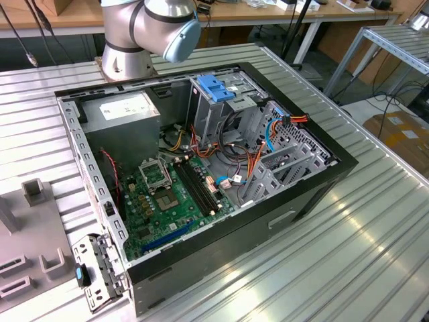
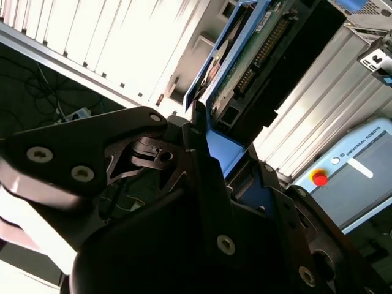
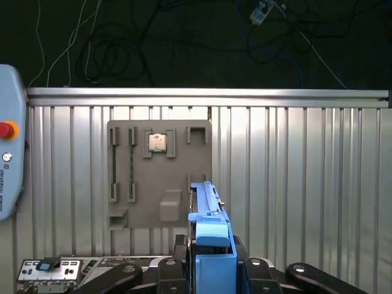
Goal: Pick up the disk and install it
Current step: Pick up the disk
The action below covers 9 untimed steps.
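— Since that blue rail sits right between the jaws, is the gripper [image 3: 211,263] holding something?

— Yes. It is closed tight on the disk [image 3: 206,202], clamping one end of its bright blue carrier. In the first wrist view the disk shows edge-on, sticking straight out of the narrow grip. The grey fixture plate [image 3: 184,162] and the ribbed aluminium table [image 3: 294,184] are behind it. A processor chip [image 3: 157,142] lies in one pocket of that plate.

— And the second wrist view?

— There the gripper [image 2: 211,144] shows from the side. The disk [image 2: 260,52] shows its circuit board and connector pins inside the blue frame. A teach pendant [image 2: 358,171] with a red button shows beyond it.

— Where is the computer?

— In the exterior view the open computer case [image 1: 281,215] sits in the middle of the table. Its drive cage [image 1: 224,114] stands at one o'clock inside the case, with a blue latch piece [image 1: 216,87] on top. The motherboard [image 1: 164,201] lies at seven o'clock and the power supply [image 1: 124,114] at eleven. The arm's base [image 1: 134,40] rises at twelve o'clock of the case.
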{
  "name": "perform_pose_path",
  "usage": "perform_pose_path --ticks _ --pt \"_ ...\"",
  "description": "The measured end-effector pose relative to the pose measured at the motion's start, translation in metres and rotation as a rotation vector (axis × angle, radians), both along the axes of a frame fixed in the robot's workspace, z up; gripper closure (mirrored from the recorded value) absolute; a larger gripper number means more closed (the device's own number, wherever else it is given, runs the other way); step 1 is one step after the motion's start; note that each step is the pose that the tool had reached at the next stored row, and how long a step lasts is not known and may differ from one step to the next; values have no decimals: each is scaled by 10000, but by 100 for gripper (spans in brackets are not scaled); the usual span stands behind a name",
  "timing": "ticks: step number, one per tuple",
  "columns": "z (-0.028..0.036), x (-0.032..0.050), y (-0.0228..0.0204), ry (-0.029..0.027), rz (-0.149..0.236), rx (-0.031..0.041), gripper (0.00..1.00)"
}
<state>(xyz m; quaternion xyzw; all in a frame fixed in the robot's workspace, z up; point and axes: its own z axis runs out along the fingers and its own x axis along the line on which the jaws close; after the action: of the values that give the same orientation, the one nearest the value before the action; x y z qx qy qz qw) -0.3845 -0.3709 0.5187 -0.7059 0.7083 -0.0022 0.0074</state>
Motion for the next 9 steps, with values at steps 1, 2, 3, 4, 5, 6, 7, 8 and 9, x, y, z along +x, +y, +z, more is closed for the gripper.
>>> perform_pose_path --ticks 1,2,3,4,5,6,7,8,9 --pt "0 29 0 0 0 0 63" --pt "0 63 0 0 0 0 63" --pt "0 83 0 -1 0 0 63" --pt "0 99 0 -1 0 1 63" --pt "0 121 0 0 0 0 63" --pt "0 137 0 -1 0 0 63" --pt "0 158 0 0 -1 0 63" --pt "0 180 0 0 0 0 63" --pt "0 209 0 0 -1 0 63"
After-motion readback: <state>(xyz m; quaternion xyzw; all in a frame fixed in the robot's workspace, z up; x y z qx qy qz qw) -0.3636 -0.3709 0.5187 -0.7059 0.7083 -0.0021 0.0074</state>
